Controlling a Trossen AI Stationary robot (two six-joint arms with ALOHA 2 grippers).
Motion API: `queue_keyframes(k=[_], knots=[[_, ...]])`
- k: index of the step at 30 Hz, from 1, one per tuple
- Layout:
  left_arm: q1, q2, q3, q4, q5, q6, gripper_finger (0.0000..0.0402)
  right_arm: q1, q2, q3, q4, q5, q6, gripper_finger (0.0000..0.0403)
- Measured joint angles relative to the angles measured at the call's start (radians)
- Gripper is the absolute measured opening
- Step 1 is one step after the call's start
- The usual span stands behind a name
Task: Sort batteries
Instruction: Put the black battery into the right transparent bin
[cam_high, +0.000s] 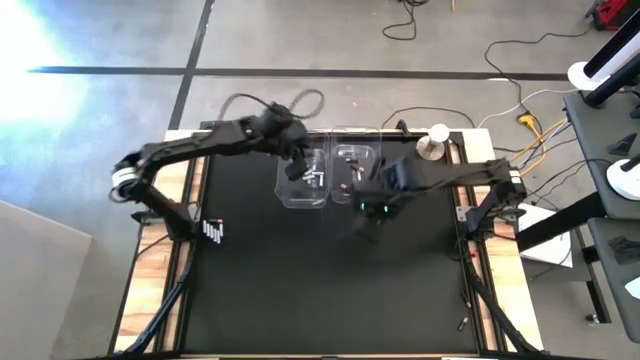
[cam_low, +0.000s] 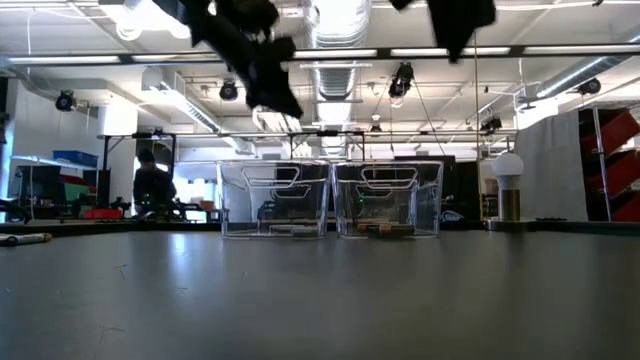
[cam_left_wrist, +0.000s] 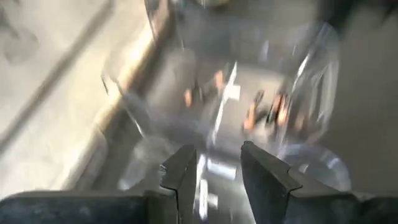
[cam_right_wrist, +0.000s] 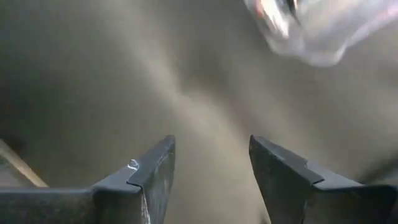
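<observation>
From my station I see the black table (cam_high: 330, 290) filling the middle of the high view, with wooden edging down both sides. The left arm (cam_high: 190, 148) reaches in from the left edge toward the upper centre, and the right arm (cam_high: 455, 178) comes in from the right. Two clear bins stand side by side at the upper centre of the table: the left bin (cam_high: 306, 177) and the right bin (cam_high: 356, 170), touching or nearly so. In the low view they sit at mid-frame, left bin (cam_low: 274, 198) and right bin (cam_low: 388, 198), with the arms hanging dark along the top edge. The left gripper (cam_high: 298, 152) hovers over the left bin's upper part; in its wrist view its fingers (cam_left_wrist: 184, 180) stand parted with nothing between them, released, looking down into the blurred bins. The right gripper (cam_high: 372, 208) sits just below the right bin, over bare table; its fingers (cam_right_wrist: 155, 171) are spread wide and empty. A round knob object (cam_high: 434, 143) stands at the upper right of the table. The batteries (cam_high: 316, 178) lie in the bins: pale cells in the left bin, dark ones (cam_low: 372, 228) with reddish ends on the floor of the right bin. A few more small cells (cam_high: 213, 232) stand in a row at the table's left edge.
</observation>
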Motion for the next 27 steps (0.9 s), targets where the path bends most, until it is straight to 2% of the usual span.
queue_keyframes(k=[3, 8, 13, 16, 20, 24, 27], knots=[[0.000, -0.103, 0.001, 0.051, 0.009, 0.000, 0.0108, 0.073, -0.026, -0.175, -0.004, -0.005, 0.070, 0.0199], [0.000, -0.234, 0.001, 0.091, 0.022, 0.011, 0.0108, 0.212, -0.026, -0.435, 0.133, -0.045, 0.096, 0.0199], [0.000, -0.316, 0.001, 0.076, 0.021, 0.004, 0.0108, 0.316, 0.004, -0.640, 0.260, -0.255, 0.240, 0.0199], [0.000, -0.347, -0.007, 0.076, 0.021, 0.002, 0.0108, 0.386, 0.023, -0.742, 0.326, -0.402, 0.257, 0.0199], [0.000, -0.365, -0.034, 0.071, 0.020, 0.000, 0.0108, 0.483, 0.035, -0.855, 0.362, -0.527, 0.293, 0.0203], [0.000, -0.370, -0.072, 0.071, 0.019, -0.025, 0.0108, 0.554, 0.035, -0.936, 0.413, -0.662, 0.338, 0.0232], [0.000, -0.370, -0.096, 0.070, 0.019, -0.040, 0.0108, 0.586, 0.035, -0.965, 0.443, -0.706, 0.364, 0.0271]])
